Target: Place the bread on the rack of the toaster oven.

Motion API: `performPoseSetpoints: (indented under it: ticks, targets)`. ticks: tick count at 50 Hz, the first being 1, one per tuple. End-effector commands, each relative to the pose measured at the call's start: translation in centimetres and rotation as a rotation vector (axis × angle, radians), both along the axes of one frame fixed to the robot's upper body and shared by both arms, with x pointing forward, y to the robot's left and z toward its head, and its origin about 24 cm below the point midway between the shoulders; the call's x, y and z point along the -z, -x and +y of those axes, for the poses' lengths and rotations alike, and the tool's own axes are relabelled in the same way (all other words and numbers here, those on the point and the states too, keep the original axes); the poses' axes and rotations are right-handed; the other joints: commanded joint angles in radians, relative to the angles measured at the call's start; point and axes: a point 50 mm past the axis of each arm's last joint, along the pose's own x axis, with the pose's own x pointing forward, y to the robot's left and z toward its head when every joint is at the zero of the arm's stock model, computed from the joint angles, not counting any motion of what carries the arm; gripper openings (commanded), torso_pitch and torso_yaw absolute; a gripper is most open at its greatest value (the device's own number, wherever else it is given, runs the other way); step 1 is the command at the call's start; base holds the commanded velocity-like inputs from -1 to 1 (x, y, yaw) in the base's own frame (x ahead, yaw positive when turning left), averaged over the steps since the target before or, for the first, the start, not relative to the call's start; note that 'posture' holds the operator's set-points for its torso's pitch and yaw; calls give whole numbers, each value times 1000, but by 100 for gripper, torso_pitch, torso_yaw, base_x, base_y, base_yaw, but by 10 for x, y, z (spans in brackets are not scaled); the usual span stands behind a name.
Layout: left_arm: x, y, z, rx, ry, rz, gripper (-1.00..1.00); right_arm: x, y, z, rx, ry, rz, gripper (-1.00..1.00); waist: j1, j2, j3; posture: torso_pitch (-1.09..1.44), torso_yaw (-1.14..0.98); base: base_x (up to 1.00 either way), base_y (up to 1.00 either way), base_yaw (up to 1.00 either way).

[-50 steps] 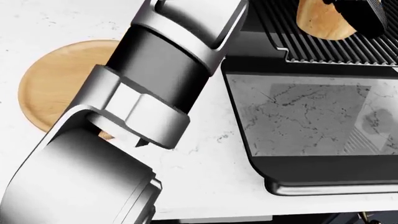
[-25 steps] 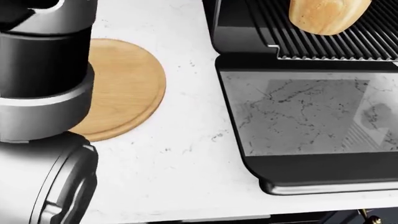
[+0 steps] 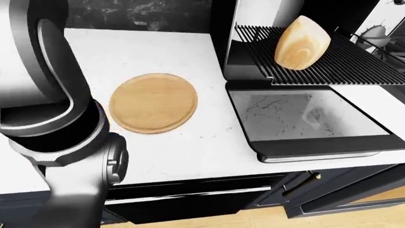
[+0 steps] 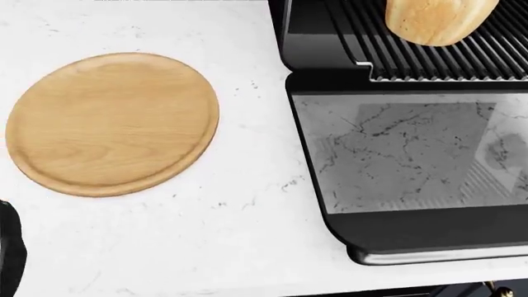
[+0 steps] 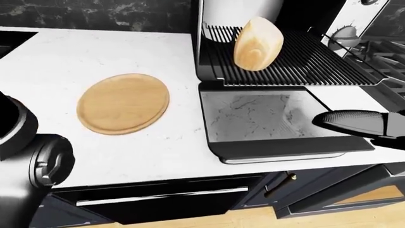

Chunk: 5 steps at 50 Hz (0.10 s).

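Observation:
The bread (image 3: 302, 42), a tan rounded loaf, stands on end on the pulled-out wire rack (image 3: 342, 64) of the black toaster oven, with nothing touching it. The oven's glass door (image 4: 413, 154) lies open and flat below the rack. In the left-eye view my left arm (image 3: 53, 123) fills the left side, its hand out of the picture. In the right-eye view, one blunt black piece (image 5: 354, 122) of my right hand (image 5: 373, 130) reaches in at the right edge over the door's corner, holding nothing.
A round wooden board (image 4: 111, 124) lies on the white marble counter (image 4: 239, 235) left of the oven. The counter's edge runs along the bottom, with dark cabinets (image 5: 190, 199) below it. Oven knobs (image 5: 347, 34) show at the upper right.
My left arm has drawn back out of the head view to the left, uncovering the wooden board. A hand that was on the bread is gone. The bread stays on the rack.

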Motion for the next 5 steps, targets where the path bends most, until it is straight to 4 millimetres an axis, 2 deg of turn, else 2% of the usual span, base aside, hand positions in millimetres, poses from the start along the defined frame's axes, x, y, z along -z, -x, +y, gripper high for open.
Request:
performPoseSetpoints:
  ticks: [1, 5]
  targets:
    - [-6, 10, 2, -11, -8, -55, 100, -7, 6, -2, 17, 7, -49, 100, -2, -1, -23, 0, 0, 0, 0, 0]
    - [-1, 14, 10, -33, 0, -49, 100, -9, 8, -2, 20, 10, -53, 100, -1, 0, -22, 0, 0, 0, 0, 0]
